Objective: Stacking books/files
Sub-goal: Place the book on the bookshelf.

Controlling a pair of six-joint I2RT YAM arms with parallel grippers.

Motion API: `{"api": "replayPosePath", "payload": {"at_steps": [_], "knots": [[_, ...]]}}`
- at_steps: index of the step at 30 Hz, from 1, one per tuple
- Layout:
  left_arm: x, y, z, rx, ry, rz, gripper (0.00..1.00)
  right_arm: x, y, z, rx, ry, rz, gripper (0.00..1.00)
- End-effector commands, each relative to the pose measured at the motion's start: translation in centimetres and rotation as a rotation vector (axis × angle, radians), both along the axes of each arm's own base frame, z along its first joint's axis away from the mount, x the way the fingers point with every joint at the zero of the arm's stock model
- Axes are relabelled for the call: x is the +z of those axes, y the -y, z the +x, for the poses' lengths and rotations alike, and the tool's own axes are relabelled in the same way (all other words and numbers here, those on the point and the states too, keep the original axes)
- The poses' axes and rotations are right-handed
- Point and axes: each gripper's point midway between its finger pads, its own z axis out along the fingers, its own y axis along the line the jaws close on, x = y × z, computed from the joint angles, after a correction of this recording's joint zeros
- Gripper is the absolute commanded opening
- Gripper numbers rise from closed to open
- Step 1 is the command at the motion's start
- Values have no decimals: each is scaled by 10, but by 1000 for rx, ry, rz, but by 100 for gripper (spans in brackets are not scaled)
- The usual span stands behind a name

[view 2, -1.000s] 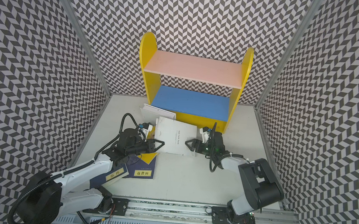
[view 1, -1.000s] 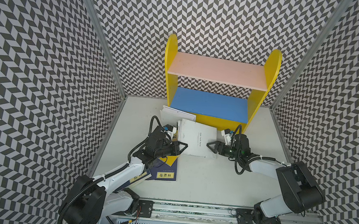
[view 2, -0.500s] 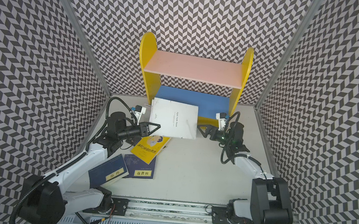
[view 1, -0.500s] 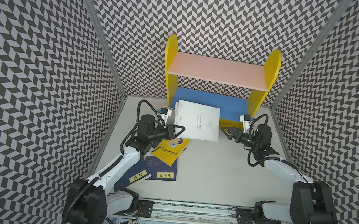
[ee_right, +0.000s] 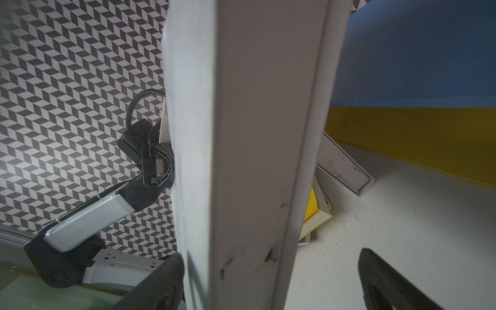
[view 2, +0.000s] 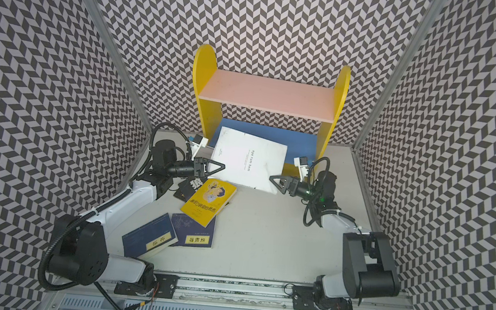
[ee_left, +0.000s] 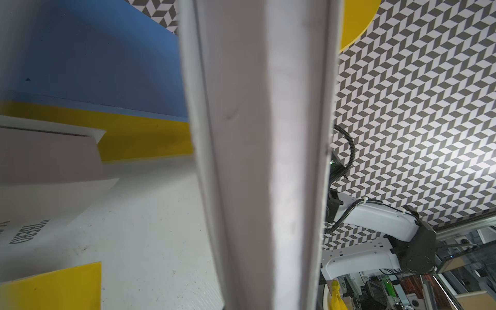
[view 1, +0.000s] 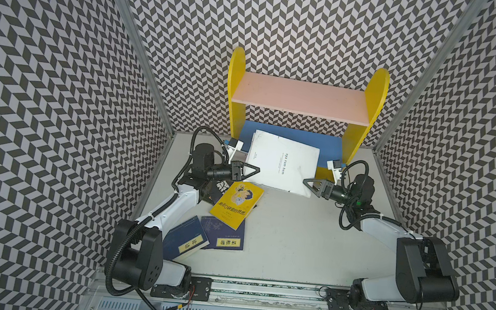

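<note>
a white book (view 1: 283, 162) with black lettering hangs raised and tilted before the blue lower shelf (view 1: 330, 144). on the worktop (view 1: 294, 242) a yellow cartoon book (view 1: 236, 205) lies askew over a black book (view 1: 222, 186), its corner overlapping a navy book (view 1: 223, 235) beside another navy book (view 1: 185, 242), both yellow-labelled. a second white book (ee_right: 343, 163) lies at the shelf's foot.

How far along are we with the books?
Done: no book visible on the shelf. In hand: left gripper clamps the white book, raised at the shelf front; right gripper open astride its opposite edge. Left: yellow book, black book, two navy books, second white book, all on the table.
</note>
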Motion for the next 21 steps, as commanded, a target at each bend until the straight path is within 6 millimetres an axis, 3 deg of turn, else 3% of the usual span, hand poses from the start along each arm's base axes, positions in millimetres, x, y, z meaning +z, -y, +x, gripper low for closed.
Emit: {"api": "replayPosePath", "payload": {"at_steps": [1,12,21], "knots": [[29,1,-8,-83,88,-62,22,14,-10,-11,79,55,55,94],[19,-5,20,-35,80,-41,22,29,-22,-32,163,32,150,59],[11,-15,48,96,74,16,46,37,-18,-32,188,-30,347,36]]}}
